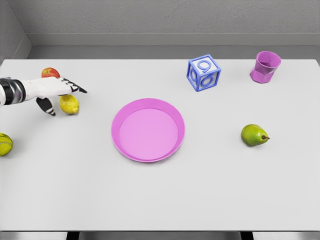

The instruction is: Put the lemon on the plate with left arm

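The lemon (69, 104) lies on the white table (210, 190) toward the left edge, at about nine o'clock from the plate (148, 130) and well apart from it. The left hand (52, 90) reaches in from the left and hovers over the lemon with its fingers spread, one pointing past the fruit's top and the thumb hanging down at the lemon's left side; whether any finger actually touches the peel is hard to tell from this angle, and nothing is gripped. Just behind the hand, at twelve o'clock from the lemon, a red apple (50, 73) peeks out. The pink plate sits at the table's centre. At its one o'clock stands a blue number block (204, 72), farther right a purple cup (265, 67). A green pear (254, 135) lies at three o'clock from the plate. A yellow-green tennis ball is cut off by the left edge.
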Robot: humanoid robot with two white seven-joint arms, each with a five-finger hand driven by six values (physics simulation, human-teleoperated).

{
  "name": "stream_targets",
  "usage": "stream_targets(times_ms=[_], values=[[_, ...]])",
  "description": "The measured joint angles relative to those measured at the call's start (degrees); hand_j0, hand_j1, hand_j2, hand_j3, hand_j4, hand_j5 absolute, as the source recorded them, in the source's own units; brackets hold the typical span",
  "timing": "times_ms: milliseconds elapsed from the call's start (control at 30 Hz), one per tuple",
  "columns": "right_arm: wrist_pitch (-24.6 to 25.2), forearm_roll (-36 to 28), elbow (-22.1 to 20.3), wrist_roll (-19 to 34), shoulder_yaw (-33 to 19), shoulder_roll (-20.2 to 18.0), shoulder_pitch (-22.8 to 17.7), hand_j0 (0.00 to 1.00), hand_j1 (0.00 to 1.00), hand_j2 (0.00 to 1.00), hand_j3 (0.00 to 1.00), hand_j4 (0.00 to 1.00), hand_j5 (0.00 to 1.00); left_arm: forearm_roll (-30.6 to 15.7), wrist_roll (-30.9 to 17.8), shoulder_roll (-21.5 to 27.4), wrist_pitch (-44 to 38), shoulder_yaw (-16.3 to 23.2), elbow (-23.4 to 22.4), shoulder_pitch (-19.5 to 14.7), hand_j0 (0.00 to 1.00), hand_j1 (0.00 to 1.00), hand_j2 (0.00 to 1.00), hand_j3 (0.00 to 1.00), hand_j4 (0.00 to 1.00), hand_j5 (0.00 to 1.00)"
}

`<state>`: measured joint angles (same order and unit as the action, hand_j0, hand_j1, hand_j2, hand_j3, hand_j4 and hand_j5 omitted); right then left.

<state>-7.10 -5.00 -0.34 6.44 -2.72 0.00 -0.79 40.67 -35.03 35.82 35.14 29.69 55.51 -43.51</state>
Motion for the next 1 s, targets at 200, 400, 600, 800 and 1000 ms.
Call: stream_targets(times_ms=[200,400,600,800,1000], values=[[0.0,0.0,0.0,0.0,0.0,0.0,0.0,1.00,1.00,1.00,1.00,1.00,1.00,0.7,0.0,-0.7,0.0,0.0,-0.6,-0.3,1.00,1.00,1.00,1.00,1.00,1.00],[0.0,0.0,0.0,0.0,0.0,0.0,0.0,1.00,1.00,1.00,1.00,1.00,1.00,0.8,0.0,-1.6,0.0,0.0,-0.9,-0.7,0.96,0.96,0.96,0.96,0.96,0.96],[0.0,0.0,0.0,0.0,0.0,0.0,0.0,1.00,1.00,1.00,1.00,1.00,1.00,0.6,0.0,-2.5,0.0,0.3,-1.9,-1.1,0.80,0.80,0.80,0.80,0.80,0.80],[0.0,0.0,0.0,0.0,0.0,0.0,0.0,1.00,1.00,1.00,1.00,1.00,1.00,0.5,0.0,-3.4,0.0,1.5,-2.7,-1.8,0.79,0.79,0.79,0.79,0.79,0.79],[0.0,0.0,0.0,0.0,0.0,0.0,0.0,1.00,1.00,1.00,1.00,1.00,1.00,1.3,0.5,-4.0,-0.5,2.1,-3.0,-1.8,0.58,0.58,0.58,0.58,0.58,0.58]])
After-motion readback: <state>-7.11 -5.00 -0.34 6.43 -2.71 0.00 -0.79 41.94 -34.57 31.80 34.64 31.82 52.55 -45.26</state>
